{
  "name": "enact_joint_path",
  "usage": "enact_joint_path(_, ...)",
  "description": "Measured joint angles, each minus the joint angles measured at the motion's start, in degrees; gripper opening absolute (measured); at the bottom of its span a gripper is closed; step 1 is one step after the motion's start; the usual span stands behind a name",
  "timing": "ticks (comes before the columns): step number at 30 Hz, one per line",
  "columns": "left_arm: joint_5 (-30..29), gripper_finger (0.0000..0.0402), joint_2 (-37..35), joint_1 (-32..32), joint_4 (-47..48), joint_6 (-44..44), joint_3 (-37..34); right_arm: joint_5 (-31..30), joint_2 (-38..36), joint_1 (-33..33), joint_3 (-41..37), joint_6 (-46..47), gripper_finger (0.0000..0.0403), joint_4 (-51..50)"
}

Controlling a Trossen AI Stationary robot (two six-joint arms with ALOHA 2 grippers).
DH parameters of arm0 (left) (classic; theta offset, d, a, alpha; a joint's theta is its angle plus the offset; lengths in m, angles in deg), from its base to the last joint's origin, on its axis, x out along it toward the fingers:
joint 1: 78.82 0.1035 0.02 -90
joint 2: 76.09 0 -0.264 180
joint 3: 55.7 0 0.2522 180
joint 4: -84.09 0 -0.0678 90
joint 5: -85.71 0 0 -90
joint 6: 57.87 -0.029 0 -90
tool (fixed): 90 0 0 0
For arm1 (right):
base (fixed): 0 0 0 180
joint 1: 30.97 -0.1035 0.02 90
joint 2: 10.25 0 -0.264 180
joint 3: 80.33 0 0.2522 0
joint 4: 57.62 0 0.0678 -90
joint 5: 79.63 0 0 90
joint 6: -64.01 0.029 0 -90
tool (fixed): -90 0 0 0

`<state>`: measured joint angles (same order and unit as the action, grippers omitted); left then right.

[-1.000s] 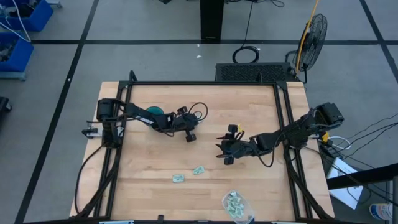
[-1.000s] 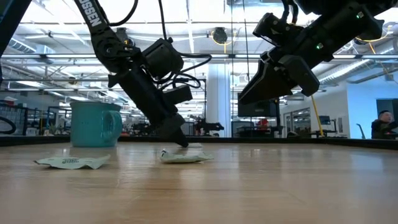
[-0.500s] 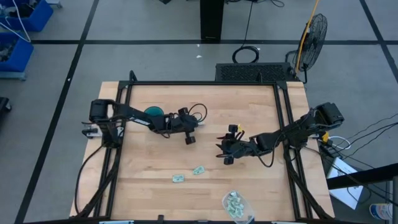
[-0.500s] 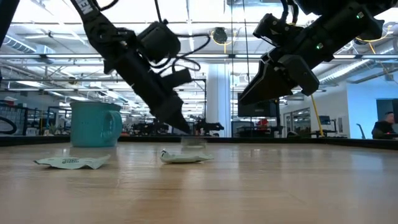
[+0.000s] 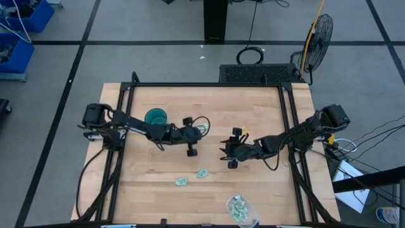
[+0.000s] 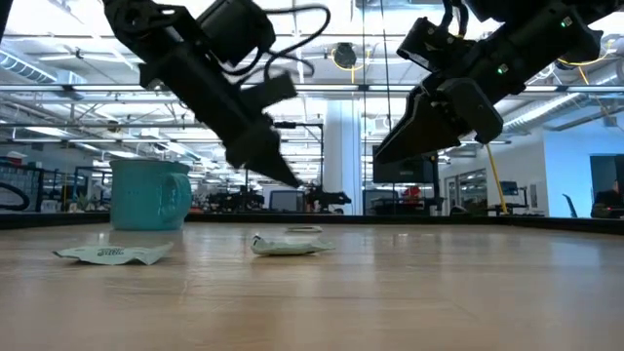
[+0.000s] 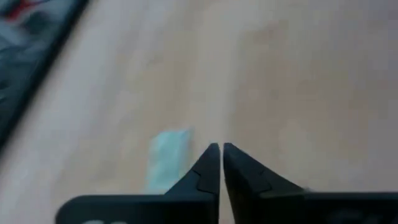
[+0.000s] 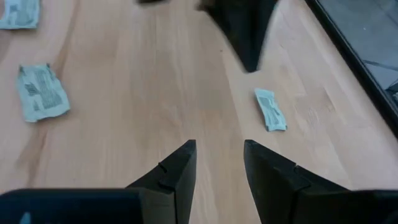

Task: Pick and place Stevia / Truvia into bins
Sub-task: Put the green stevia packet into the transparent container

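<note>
Three sachets lie loose from above: one (image 5: 202, 129) beside the left tool (image 5: 192, 149), two (image 5: 192, 177) nearer the tub (image 5: 242, 209), with the mug (image 5: 155, 118) behind. Level across the desk (image 6: 390, 292), the left tool hangs clear. Its wrist shows fingers pressed together, empty. Right tool (image 8: 217, 167) spread.

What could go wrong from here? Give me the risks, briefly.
1. The left gripper is shut with nothing between its fingers, and a sachet lies flat on the table beside them. So thin a packet may be hard to pinch.
2. The right gripper hovers open, facing that same sachet. If both reach in, they could collide.
3. The teal mug stands close beside the left arm, which might knock it.
</note>
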<state>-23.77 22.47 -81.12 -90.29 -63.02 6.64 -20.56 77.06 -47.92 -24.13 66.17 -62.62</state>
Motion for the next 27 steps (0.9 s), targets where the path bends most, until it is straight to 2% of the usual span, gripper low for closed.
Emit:
enact_joint_path(2, -4.43, 0.0045, 0.02, 0.66, 3.64, -0.76, -0.02, 1.27, 0.00, 0.00, 0.00, 0.17, 0.0130, 0.07)
enact_joint_path(3, -4.68, 0.0057, 0.07, 1.28, 4.78, -0.76, -0.02, 1.29, 0.00, -0.03, 0.00, 0.17, 0.0130, 0.13)
enact_joint_path(7, -0.49, 0.0113, 1.20, 4.35, 5.58, 1.23, 0.02, 1.24, -0.01, -0.01, 0.00, 0.15, 0.0130, 0.19)
enact_joint_path(9, -0.25, 0.0140, 2.42, 5.43, 5.06, 0.64, -0.04, 1.24, -0.02, 0.00, 0.00, 0.09, 0.0130, 0.30)
enact_joint_path(14, 4.74, 0.0182, 6.11, 7.70, -2.68, -0.05, 0.02, 1.25, -0.01, 0.00, 0.00, 0.14, 0.0130, 0.48)
enact_joint_path(17, 5.53, 0.0187, 8.30, 7.88, -5.29, -1.15, 0.00, 1.24, -0.02, 0.00, 0.00, 0.04, 0.0130, 0.46)
enact_joint_path(21, 1.29, 0.0180, 9.14, 8.03, -6.12, -0.88, 0.02, 1.24, -0.02, 0.00, -0.02, -0.01, 0.0130, 0.42)
enact_joint_path(27, 3.36, 0.0140, 9.16, 9.75, -5.41, -0.65, 0.02, 1.24, -0.02, 0.00, -0.02, -0.01, 0.0130, 0.42)
